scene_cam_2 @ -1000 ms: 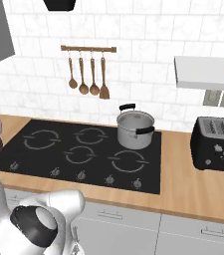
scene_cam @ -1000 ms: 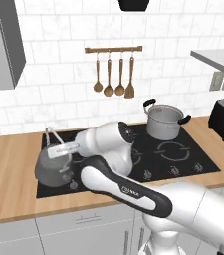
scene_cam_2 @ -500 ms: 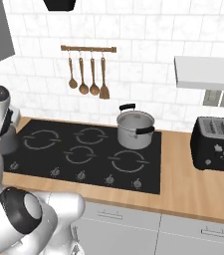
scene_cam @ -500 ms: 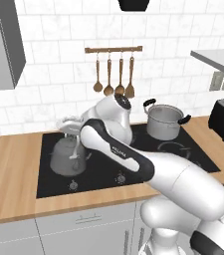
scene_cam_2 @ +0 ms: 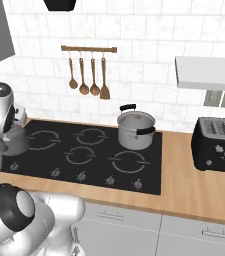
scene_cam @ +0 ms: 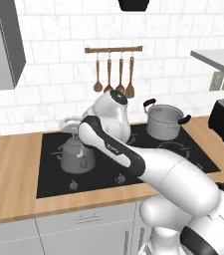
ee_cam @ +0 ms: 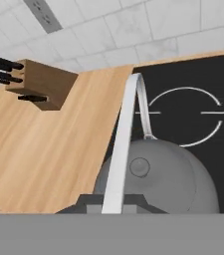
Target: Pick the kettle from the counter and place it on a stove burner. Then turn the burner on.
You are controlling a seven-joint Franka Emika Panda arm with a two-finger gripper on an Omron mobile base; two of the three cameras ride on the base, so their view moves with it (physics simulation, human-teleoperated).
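The dark grey kettle (scene_cam: 77,155) is over the left part of the black cooktop (scene_cam: 54,179), close to the glass; whether it touches I cannot tell. My gripper (scene_cam: 73,130) is shut on the top of its thin arched handle (ee_cam: 126,129), directly above the lid knob (ee_cam: 140,167). In the right base view the kettle (scene_cam_2: 15,142) hangs at the cooktop's left end under the gripper (scene_cam_2: 18,122). A burner ring (ee_cam: 183,117) lies just beyond the kettle. The large stove burner (scene_cam_2: 129,162) is at the front right. The wood counter (ee_cam: 49,149) borders the cooktop on the left.
A shiny silver pot (scene_cam: 164,121) stands on the back right burner. A black toaster (scene_cam_2: 219,145) sits on the counter to the right. A wooden knife block (ee_cam: 41,82) is left of the cooktop. Wooden utensils (scene_cam: 113,74) hang on the wall rail. Knobs (scene_cam: 73,185) line the cooktop's front.
The arm has swung right and back, carrying the kettle from near the cooktop's front left edge further onto the glass. The gripper stays shut on the handle.
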